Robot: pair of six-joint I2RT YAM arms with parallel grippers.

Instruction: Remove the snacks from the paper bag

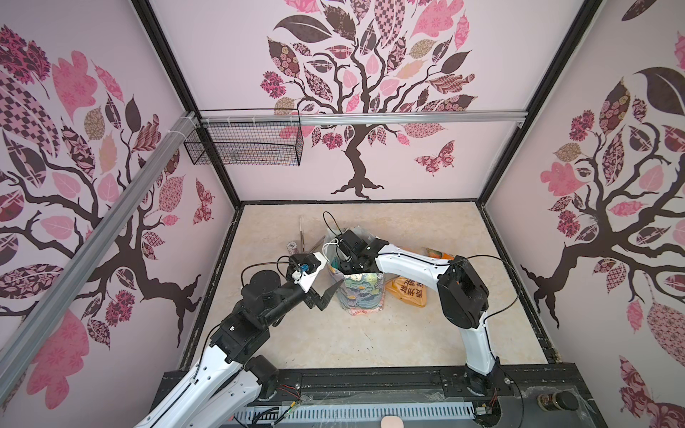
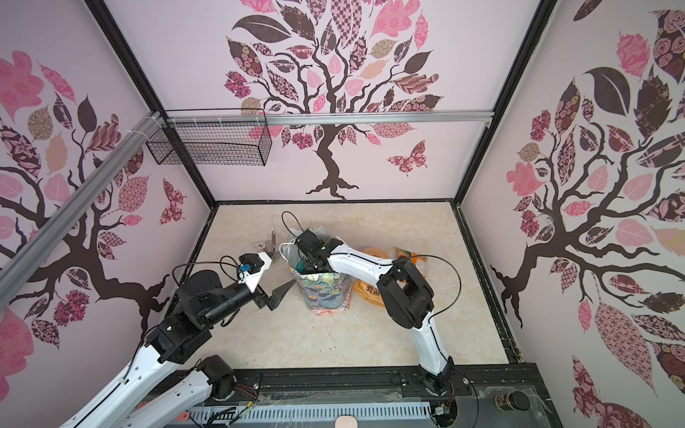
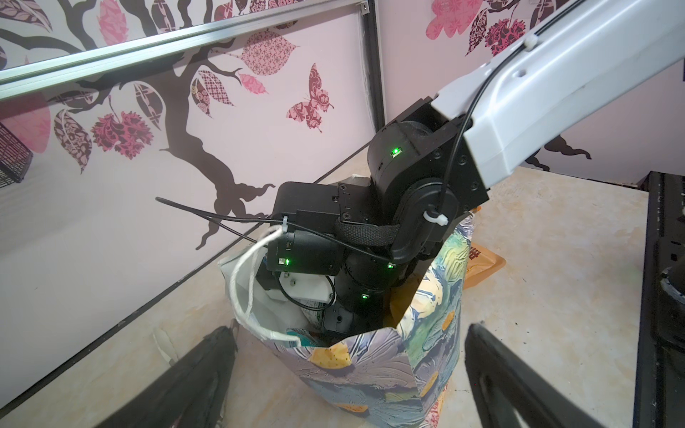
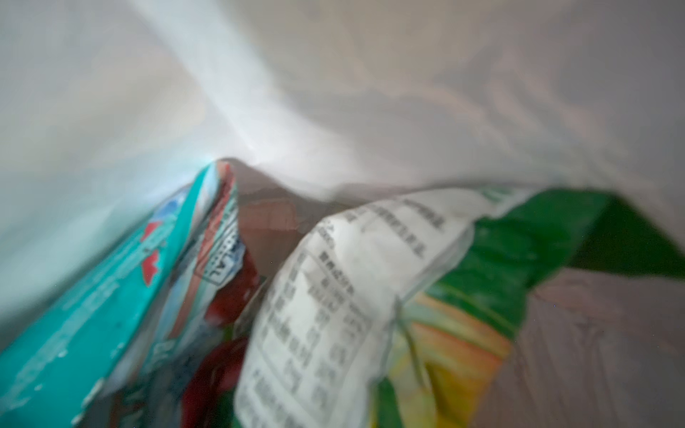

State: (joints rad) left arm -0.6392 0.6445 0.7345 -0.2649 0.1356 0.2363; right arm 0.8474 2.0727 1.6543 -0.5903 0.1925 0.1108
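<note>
Top view, right wrist inside paper bag

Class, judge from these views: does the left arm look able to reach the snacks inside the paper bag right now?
Probably not. The right arm's wrist fills the paper bag at its mouth, and the left gripper, open, sits outside beside its wall; the snacks lie deep inside.

The upright floral paper gift bag is set mid-way on the beige tabletop. Around it, a large orange crinkly packet is laid just beside at 3 o'clock, an orange-white packet at 2 o'clock, metal tongs and a small patterned cylinder at 10 o'clock, and the black left gripper at 9 o'clock. Inside the bag, a teal-red packet and a green packet are lodged side by side.
</note>
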